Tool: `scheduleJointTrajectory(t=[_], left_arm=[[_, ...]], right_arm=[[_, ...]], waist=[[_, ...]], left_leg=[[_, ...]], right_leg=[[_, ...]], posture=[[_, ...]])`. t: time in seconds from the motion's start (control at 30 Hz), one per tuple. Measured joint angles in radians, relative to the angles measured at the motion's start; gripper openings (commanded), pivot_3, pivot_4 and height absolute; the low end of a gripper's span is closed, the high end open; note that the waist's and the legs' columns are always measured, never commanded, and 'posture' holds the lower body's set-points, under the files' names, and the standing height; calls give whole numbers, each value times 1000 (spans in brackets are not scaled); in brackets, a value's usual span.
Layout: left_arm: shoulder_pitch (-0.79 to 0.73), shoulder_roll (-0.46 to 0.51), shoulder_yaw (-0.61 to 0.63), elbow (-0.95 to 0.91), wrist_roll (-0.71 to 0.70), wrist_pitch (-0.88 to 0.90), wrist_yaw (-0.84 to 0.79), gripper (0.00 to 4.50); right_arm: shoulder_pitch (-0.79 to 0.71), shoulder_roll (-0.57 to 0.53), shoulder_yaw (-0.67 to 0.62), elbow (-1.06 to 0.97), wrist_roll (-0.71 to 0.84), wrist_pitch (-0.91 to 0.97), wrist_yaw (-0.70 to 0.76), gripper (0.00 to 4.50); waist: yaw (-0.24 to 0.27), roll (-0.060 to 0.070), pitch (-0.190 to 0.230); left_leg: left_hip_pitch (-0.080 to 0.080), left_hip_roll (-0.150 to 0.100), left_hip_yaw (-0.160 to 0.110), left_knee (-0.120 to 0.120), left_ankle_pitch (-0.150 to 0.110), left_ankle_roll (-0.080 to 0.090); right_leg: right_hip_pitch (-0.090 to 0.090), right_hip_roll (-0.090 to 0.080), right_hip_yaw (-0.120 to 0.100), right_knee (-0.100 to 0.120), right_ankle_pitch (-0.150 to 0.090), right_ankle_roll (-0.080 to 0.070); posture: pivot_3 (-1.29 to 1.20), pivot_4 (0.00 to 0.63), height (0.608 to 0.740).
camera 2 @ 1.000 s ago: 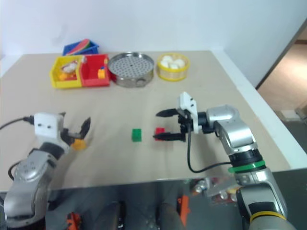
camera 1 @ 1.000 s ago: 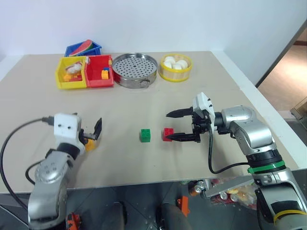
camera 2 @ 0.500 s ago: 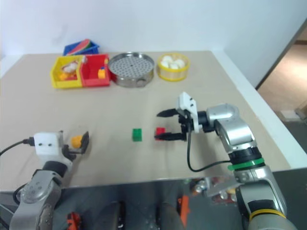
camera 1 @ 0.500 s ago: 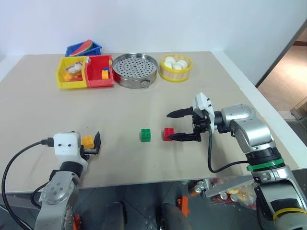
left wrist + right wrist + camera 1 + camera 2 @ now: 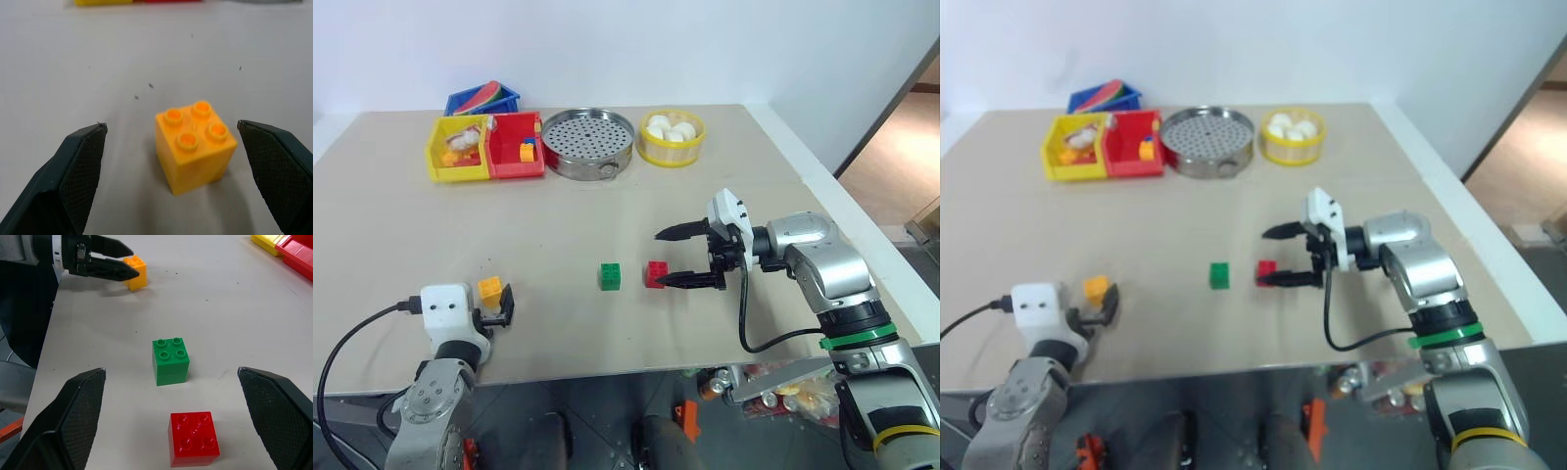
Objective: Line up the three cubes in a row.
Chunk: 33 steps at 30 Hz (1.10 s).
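The yellow-orange cube (image 5: 490,287) stands on the table at the front left. My left gripper (image 5: 493,297) is open and low at the table, one finger (image 5: 78,166) on each side of the cube (image 5: 195,144), with a gap on both sides. The green cube (image 5: 610,276) and the red cube (image 5: 655,273) sit close together in the middle, studs up. My right gripper (image 5: 664,259) hangs open just right of the red cube, pointing left, with nothing between its fingers. The right wrist view shows the green cube (image 5: 170,360) beyond the red cube (image 5: 193,438).
At the back of the table stand a yellow bin (image 5: 458,147), a red bin (image 5: 516,145) with small bricks, a blue bin (image 5: 482,99), a perforated metal pan (image 5: 588,142) and a yellow bowl (image 5: 672,137) of white balls. The table's front edge runs just behind my left gripper.
My left gripper has sunk to the table and drawn back a little, and now straddles the yellow-orange cube resting on the surface. The right arm, green cube and red cube have not moved.
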Motion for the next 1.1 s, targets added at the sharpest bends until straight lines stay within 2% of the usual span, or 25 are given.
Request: scheduleJointTrajectory(t=[0.23, 0.57, 0.7, 0.83, 0.9, 0.97, 1.1], left_arm=[[-14, 27, -3, 9, -11, 0, -9, 1309], [-16, 74, -3, 36, -22, -24, -36, 1288], [7, 124, -7, 49, -22, -68, -81, 1288], [25, 201, -26, 57, -51, -121, -197, 1288], [14, 277, -49, 75, -68, -155, -285, 1288], [-28, 351, -56, 107, -96, -190, -383, 1288], [-92, 419, -55, 184, -132, -245, -493, 1288]], right_arm=[[2, 1, -1, -5, 12, 12, -2, 4500], [4, 1, -1, -11, 12, 10, -2, 4500], [9, 1, -1, -11, 12, 7, -2, 4500], [12, 0, -1, -11, 12, 3, -4, 4500], [12, 0, -1, -11, 11, 2, -5, 4500], [12, 1, -1, -11, 7, -2, -8, 4500], [11, 1, -1, -9, 5, -9, -11, 4500]], waist=[[0, 0, 0], [0, 0, 0], [0, 0, 0], [0, 0, 0], [0, 0, 0], [1, 0, 0], [0, 0, 0]], left_leg=[[0, 0, 0, 0, -1, -2], [0, 0, -1, 0, -2, -2], [0, 0, -2, 0, -2, -3], [-1, -1, -1, 0, -3, -3], [-1, -1, -1, 0, -3, -3], [-2, -1, -1, -1, -3, -3], [-2, 0, 0, -3, -3, -2]], right_leg=[[0, 0, 0, 0, 0, 0], [-1, 0, 0, 0, 0, -1], [-1, 0, 0, -1, -1, -1], [-2, -1, 0, -2, -1, -1], [-2, -1, -1, -2, -1, -1], [-3, -1, -1, -2, -1, -2], [-3, -1, -1, -4, -1, -2]], posture=[[0, 150, 740], [0, 150, 740], [0, 150, 740], [0, 150, 740], [0, 150, 740], [0, 150, 740], [0, 150, 740]])
